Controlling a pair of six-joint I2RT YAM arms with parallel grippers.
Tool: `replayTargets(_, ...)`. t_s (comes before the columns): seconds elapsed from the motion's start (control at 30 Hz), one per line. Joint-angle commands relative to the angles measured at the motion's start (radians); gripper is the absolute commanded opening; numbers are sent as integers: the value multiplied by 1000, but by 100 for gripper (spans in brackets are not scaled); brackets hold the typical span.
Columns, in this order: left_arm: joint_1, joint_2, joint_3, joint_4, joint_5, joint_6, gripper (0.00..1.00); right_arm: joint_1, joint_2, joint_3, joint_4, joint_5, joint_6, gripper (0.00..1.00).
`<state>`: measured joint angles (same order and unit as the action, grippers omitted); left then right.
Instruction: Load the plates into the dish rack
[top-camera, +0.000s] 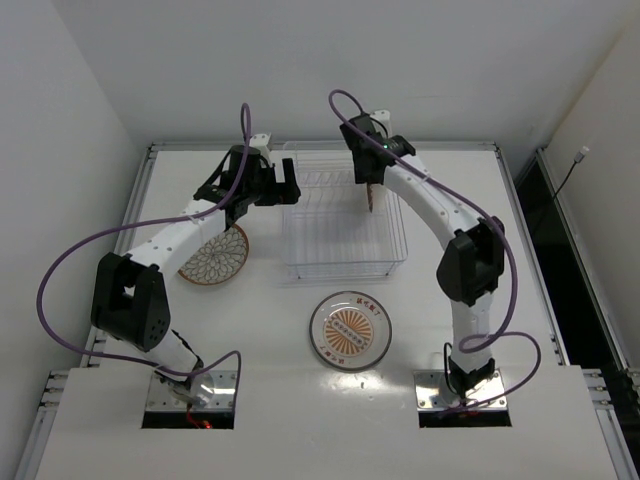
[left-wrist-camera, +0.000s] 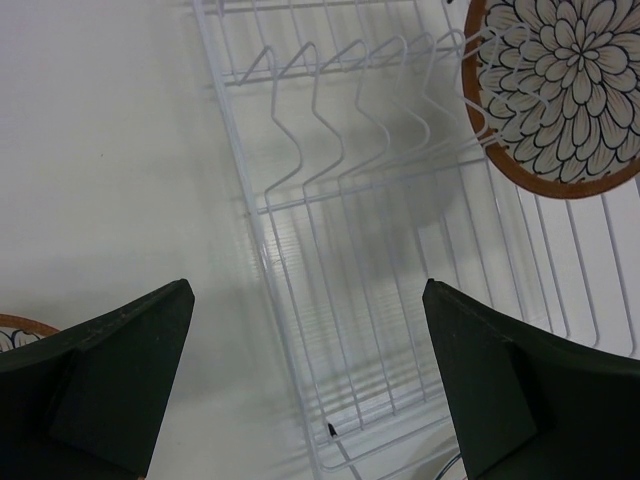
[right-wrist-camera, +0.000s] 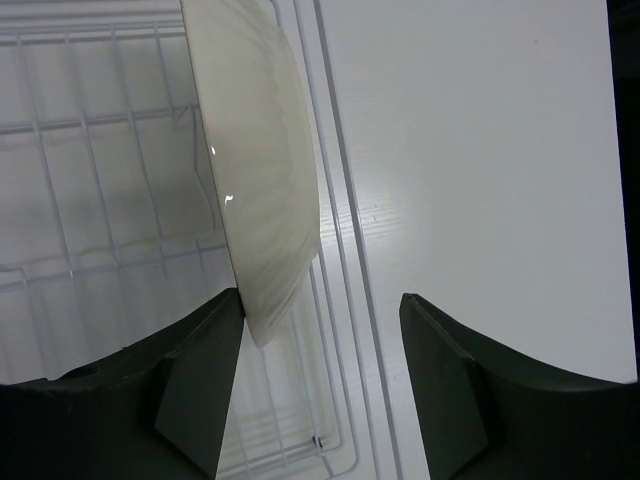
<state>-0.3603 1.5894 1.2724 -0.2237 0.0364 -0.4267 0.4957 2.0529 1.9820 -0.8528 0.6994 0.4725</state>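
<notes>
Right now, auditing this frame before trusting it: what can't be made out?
- Left plate: top view, left arm covers its upper edge; left wrist view, only a sliver at the frame edge.
- Racked plate: right wrist view shows only its back, top cut off; its seat in the dish rack unclear.
- Contact between that plate and the right gripper: unclear.

A robot lab cell: cabled robot arms (top-camera: 425, 200) bolted to a white table (top-camera: 250, 325), boxed by plain white walls (top-camera: 300, 60).
</notes>
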Motion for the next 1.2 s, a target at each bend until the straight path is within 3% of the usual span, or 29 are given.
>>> replayTargets(0.0,-3,1,42,23,-3,-1,99,-25,-144,-50,8,35,-17,60)
replayTargets(0.2,-3,11,51,23,-3,-1,99,-34,-327,-225,126,-118,-69,62)
replayTargets(0.5,-3,20,51,14,-3,-1,99,-52,-333,-184,51,-237,-66,65)
replayTargets(0.63,-3,20,51,14,-12,-1,99,-91,-489,-424,83,-355,-14,64)
replayTargets(0.77,-3,20,51,14,-12,-1,99,-146,-768,-685,179,-613,41,63)
replayTargets(0.9,-3,20,51,14,-12,-1,99,-187,-945,-944,179,-791,138,63)
replayTargets(1.07,-3,20,51,14,-12,-1,99,-216,-1170,-1228,239,-1009,354,59)
replayTargets(1.17,-3,20,51,14,-21,8,99,-217,-1301,-1446,360,-1121,494,57)
